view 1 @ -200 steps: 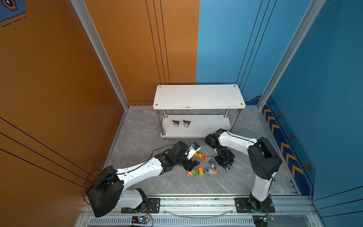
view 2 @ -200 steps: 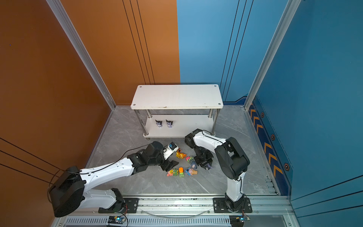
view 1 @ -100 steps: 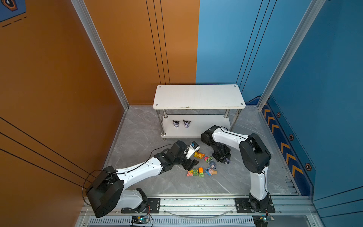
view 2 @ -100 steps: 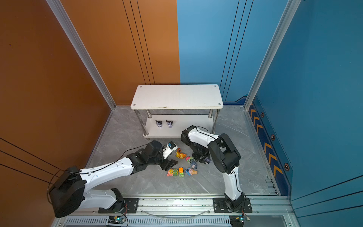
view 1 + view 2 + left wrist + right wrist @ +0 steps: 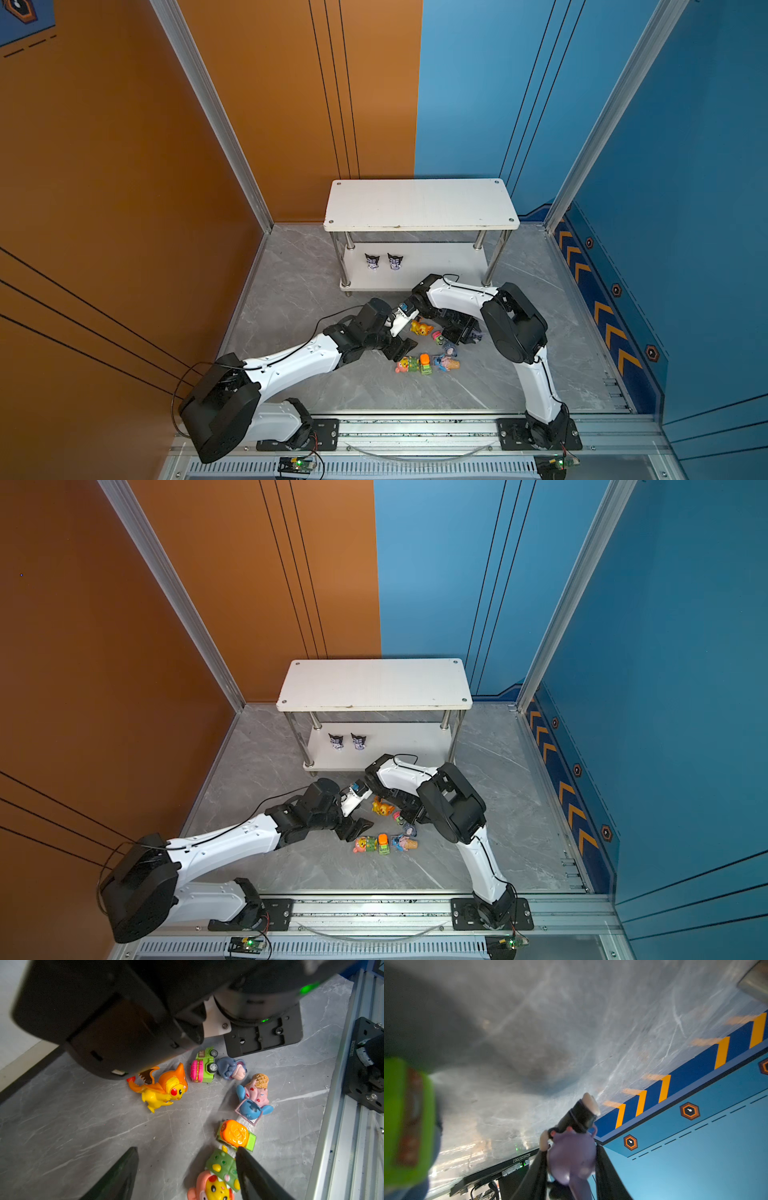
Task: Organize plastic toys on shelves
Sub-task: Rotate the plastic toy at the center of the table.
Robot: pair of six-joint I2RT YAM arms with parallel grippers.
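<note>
**Right claw grips a horned toy; left claw hangs open over the pile**

The right claw [image 5: 571, 1152] is clamped on a purple-and-black horned toy [image 5: 572, 1163]. It grips across the purple body with the black end sticking out past the fingers, probably so the toy can be set down standing. Two matching horned figures [image 5: 372, 262] stand side by side on the lower board of the shelves [image 5: 419, 203], so this one likely belongs beside them. The top board is bare.

The left claw [image 5: 186, 1148] hangs open and empty just above the tabletop [image 5: 83, 1126]. One finger is close to the pink-yellow toy [image 5: 216, 1180] and a green car [image 5: 235, 1135], seemingly lined up for the next pick. The dragon [image 5: 164, 1088], donkey [image 5: 230, 1068] and the others lie loose nearby, not yet sorted.
</note>
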